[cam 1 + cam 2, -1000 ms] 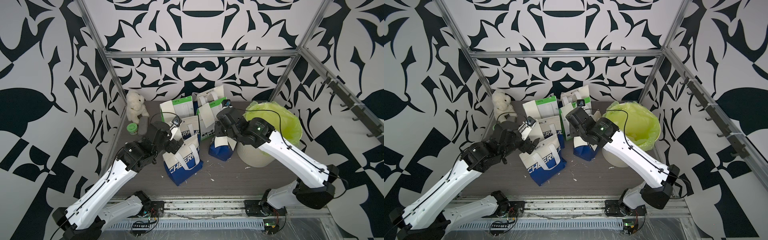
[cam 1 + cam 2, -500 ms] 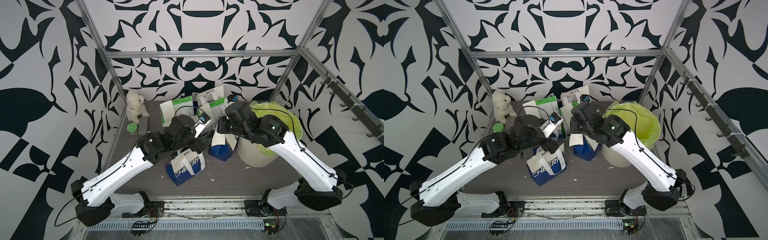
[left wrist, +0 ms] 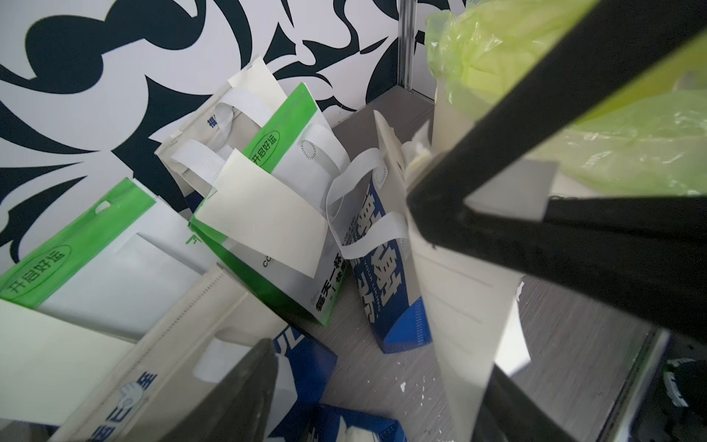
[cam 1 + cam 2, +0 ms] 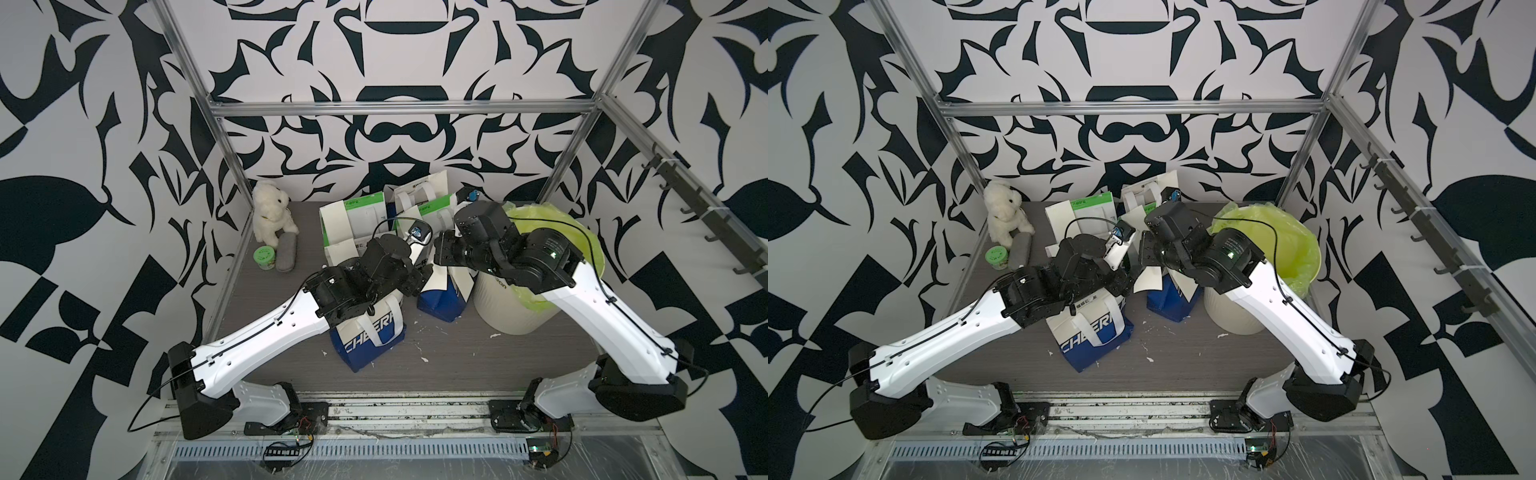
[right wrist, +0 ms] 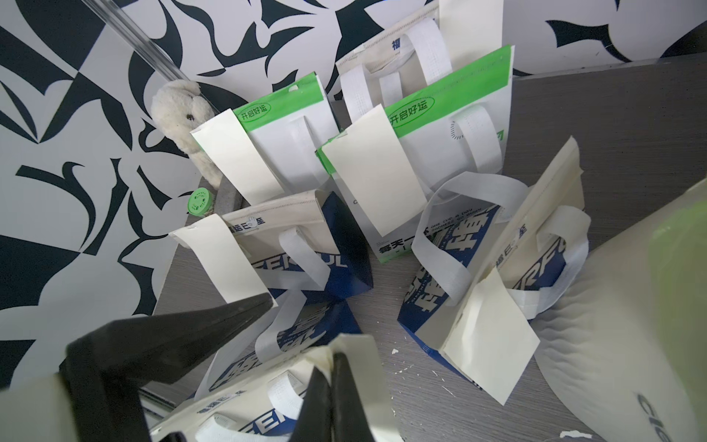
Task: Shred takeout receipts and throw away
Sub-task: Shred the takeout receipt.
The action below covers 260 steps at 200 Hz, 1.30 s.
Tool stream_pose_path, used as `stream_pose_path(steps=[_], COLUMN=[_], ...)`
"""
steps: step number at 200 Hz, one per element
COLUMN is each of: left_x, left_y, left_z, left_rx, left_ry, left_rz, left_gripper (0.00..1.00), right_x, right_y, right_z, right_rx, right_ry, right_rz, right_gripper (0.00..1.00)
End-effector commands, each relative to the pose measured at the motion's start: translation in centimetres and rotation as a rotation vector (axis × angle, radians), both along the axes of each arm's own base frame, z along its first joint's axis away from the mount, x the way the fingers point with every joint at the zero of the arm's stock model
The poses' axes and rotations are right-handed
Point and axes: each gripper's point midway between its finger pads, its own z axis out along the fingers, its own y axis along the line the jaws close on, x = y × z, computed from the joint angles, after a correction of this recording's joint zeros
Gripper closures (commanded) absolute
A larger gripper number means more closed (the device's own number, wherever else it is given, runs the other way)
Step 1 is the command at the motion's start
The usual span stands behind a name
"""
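Note:
My right gripper (image 5: 329, 363) is shut on the top end of a cream takeout receipt (image 5: 357, 354), which hangs down from it above the blue bags. In both top views that receipt (image 4: 438, 283) (image 4: 1150, 281) sits between the two grippers. My left gripper (image 3: 382, 363) is open around the lower part of the hanging receipt (image 3: 463, 306), and the paper lies close to one finger. More receipts (image 5: 377, 172) (image 5: 237, 157) (image 5: 225, 264) (image 5: 493, 344) are fixed to the bags. The white bin with its yellow-green liner (image 4: 552, 232) stands right of the grippers.
Blue-and-white bags (image 4: 370, 336) (image 4: 442, 299) and green-and-white bags (image 4: 357, 216) crowd the table's middle and back. A white plush toy (image 4: 270, 212), a green jar (image 4: 264, 257) and a grey roll (image 4: 288, 257) sit at the back left. Small white paper scraps (image 4: 424, 359) litter the front.
My left arm has swung right from the front blue bag to the receipt held by my right gripper, and its jaws have narrowed. The right gripper lifted slightly, still shut on the receipt.

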Motion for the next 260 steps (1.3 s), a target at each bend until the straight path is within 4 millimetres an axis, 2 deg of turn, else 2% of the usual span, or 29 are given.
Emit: stream_pose_path(steps=[1,35,50,57,66,77,97,105,109,132,171,185,211,227,260], left_x=[0.4,0.8,0.7,0.7,0.5,0.1,-0.6,-0.8,-1.2,-2.3,-4.8,-6.0,-7.4,-8.0,-8.5], left_y=[-0.1,-0.5,-0.5,-0.6,-0.6,-0.6,-0.2,-0.3,0.4,0.9,0.4,0.0,-0.6,-0.8,-0.5], left_z=[1.4,1.4,1.6,1.6,1.7,1.6,1.4,0.8,1.9,1.6,1.6,1.8,2.1,2.2,2.5], left_rx=[-0.093,-0.125,-0.139,-0.139,-0.138,-0.132,-0.118,-0.105,-0.127,-0.122,-0.139,-0.152,-0.176,-0.188,-0.210], left_ry=[-0.023,-0.027,-0.028,-0.026,-0.022,-0.013,0.002,0.012,-0.003,0.006,0.032,0.049,0.079,0.090,0.084], left_rz=[0.037,0.052,0.049,0.044,0.034,0.017,-0.009,-0.020,-0.025,-0.066,-0.212,-0.276,-0.358,-0.388,-0.405], left_gripper=[0.34,0.68,0.80,0.87,0.95,1.00,1.00,1.00,1.00,1.00,1.00,1.00,1.00,1.00,1.00], right_x=[-0.2,-0.2,-0.9,-1.2,-1.7,-2.2,-2.9,-3.2,-3.5,-5.2,-7.0,-7.7,-9.1,-9.3,-10.5], right_y=[1.1,1.7,2.4,2.8,3.5,3.3,1.2,0.4,0.1,-0.9,-2.5,-2.2,-0.6,0.3,2.2], right_z=[1.8,1.1,0.9,0.9,0.9,0.8,1.2,1.5,1.8,3.1,3.3,3.8,4.7,4.1,3.0], right_rx=[0.087,0.090,0.102,0.101,0.094,0.060,-0.001,-0.004,-0.002,0.006,-0.034,0.004,0.100,0.100,0.133], right_ry=[-0.023,-0.006,0.017,0.015,0.017,0.016,-0.032,-0.057,-0.072,-0.164,-0.310,-0.377,-0.450,-0.441,-0.429], right_rz=[0.036,0.055,0.110,0.147,0.213,0.247,0.274,0.287,0.302,0.405,0.501,0.544,0.654,0.706,0.862], right_gripper=[1.00,1.00,1.00,0.84,0.58,0.48,0.40,0.40,0.39,0.39,0.40,0.40,0.41,0.41,0.32])
